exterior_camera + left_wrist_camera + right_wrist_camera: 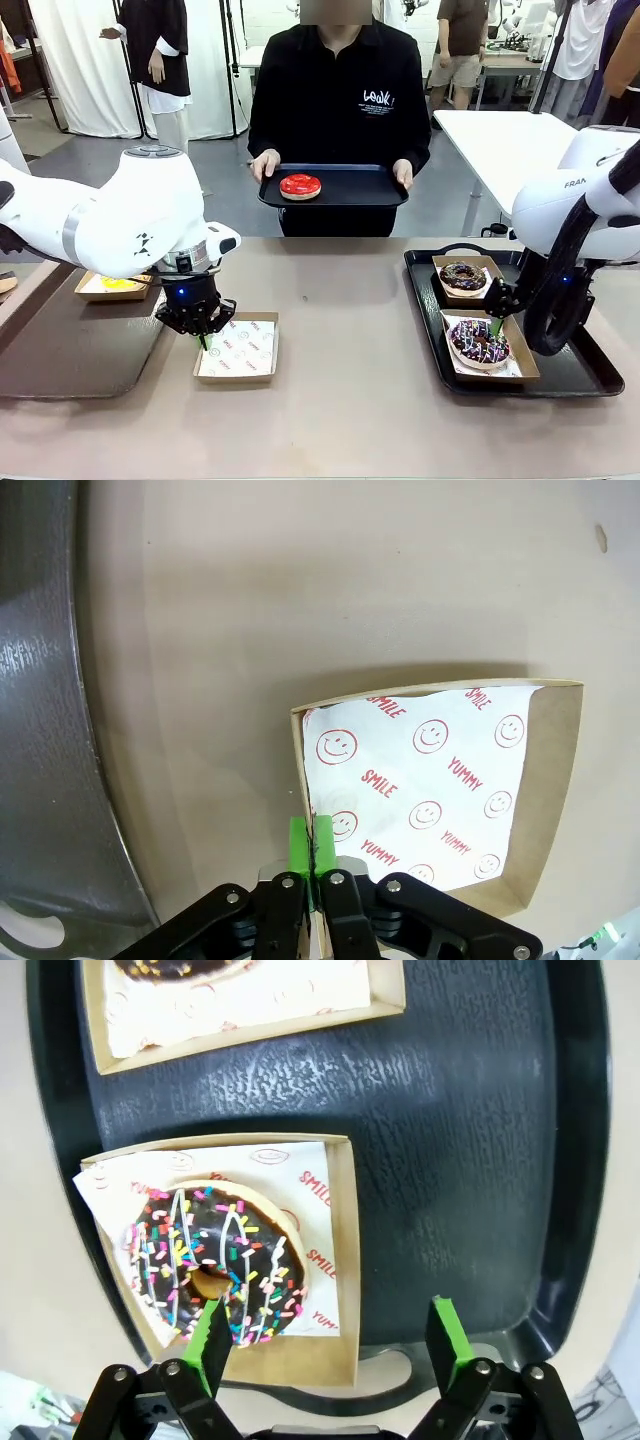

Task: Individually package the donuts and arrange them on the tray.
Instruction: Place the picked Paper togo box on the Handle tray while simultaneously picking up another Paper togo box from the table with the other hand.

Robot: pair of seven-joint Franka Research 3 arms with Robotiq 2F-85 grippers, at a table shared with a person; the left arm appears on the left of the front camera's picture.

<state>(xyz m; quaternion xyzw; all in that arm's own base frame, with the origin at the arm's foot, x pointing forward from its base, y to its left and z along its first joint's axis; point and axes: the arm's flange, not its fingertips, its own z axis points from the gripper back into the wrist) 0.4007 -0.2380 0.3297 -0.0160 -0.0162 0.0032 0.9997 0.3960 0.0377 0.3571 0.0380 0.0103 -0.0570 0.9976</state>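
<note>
While two donuts already sit in paper boxes on the black tray point(580, 375) on the robot's right, one more still needs work. The chocolate donut point(463, 276) is in the far box on that tray, and the sprinkle donut point(480, 341) with white drizzle is in the near box point(340, 1250), right beside it.

The right claw point(325, 1335) hangs just above the near edge of the sprinkle donut's box. Its green fingers point(447, 1332) stand wide apart and hold nothing. So that donut looks like it is put down and done.

The left claw point(312, 842) is squeezed shut on the side wall of an empty box point(236, 348). This box has smiley paper inside and sits on the tabletop point(340, 420), just beside a brown tray point(70, 355) on the robot's left. I think this box is getting ready for the next donut.

The person at the far side holds up a dark tray point(335, 187) with the red donut point(300, 186) on it. It has no box yet. The yellow donut point(118, 284) lies in a box behind the left arm, so I can only see part of it.

So most of the job looks done. The red donut needs a box, and it still has to go to its tray.
</note>
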